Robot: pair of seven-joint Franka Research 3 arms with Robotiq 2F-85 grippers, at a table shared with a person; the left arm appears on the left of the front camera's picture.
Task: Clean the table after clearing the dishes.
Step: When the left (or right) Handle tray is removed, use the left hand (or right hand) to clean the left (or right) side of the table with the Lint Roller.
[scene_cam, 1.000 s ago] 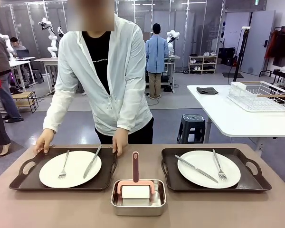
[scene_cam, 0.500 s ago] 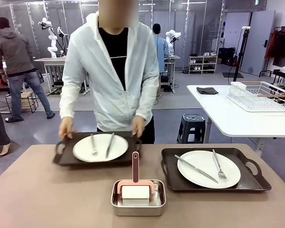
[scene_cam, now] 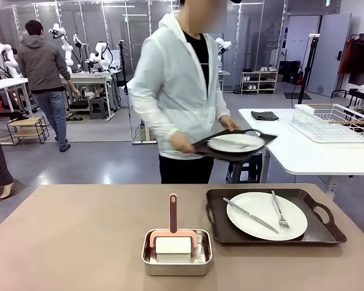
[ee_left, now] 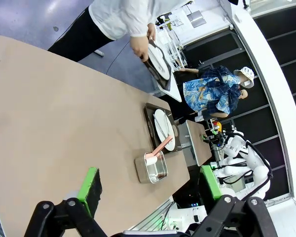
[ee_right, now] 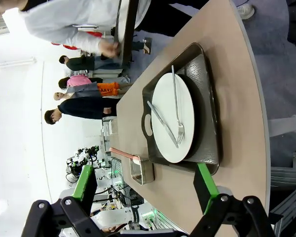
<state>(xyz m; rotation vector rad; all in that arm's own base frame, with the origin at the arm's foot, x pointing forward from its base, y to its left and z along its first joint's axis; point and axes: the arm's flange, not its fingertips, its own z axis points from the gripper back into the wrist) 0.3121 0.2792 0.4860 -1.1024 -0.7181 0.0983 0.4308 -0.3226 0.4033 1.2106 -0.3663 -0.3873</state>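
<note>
Left gripper (ee_left: 149, 178) and right gripper (ee_right: 144, 180): both jaws spread wide, nothing held. Ahead, on the table (scene_cam: 73, 242), a steel pan (scene_cam: 176, 259) holding a pink-handled white block (scene_cam: 173, 244) stands at the near middle. Just to its right lies a dark tray (scene_cam: 309, 235) bearing a white plate (scene_cam: 264, 206), knife (scene_cam: 250, 215) and fork (scene_cam: 278, 212). Beyond the far edge a person (scene_cam: 176, 91) holds a second tray (scene_cam: 230, 156) with its plate (scene_cam: 235, 143) off the table, beside a white table (scene_cam: 291, 157) carrying a wire rack (scene_cam: 332, 123).

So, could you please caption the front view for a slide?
Person holds one plated tray clear of the table; the other tray and a steel pan sit on it.
</note>
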